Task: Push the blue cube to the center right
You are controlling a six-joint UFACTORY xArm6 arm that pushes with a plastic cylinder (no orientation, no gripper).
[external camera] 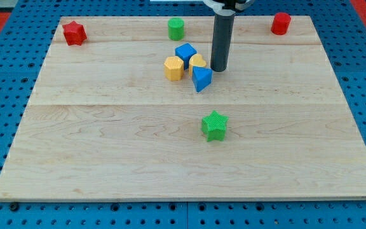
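Observation:
The blue cube (185, 53) sits on the wooden board (107, 146) above centre, in a tight cluster. It touches an orange-yellow hexagonal block (174, 68) at its lower left and a yellow block (198, 62) at its lower right. A blue triangular block (201, 79) lies just below the yellow one. My tip (219, 69) is just right of the yellow block and upper right of the blue triangular block, about 50 px right of the blue cube.
A green cylinder (175, 28) stands near the top edge above the cluster. A red star block (74, 33) is at the top left, a red cylinder (280, 23) at the top right. A green star block (214, 125) lies below centre.

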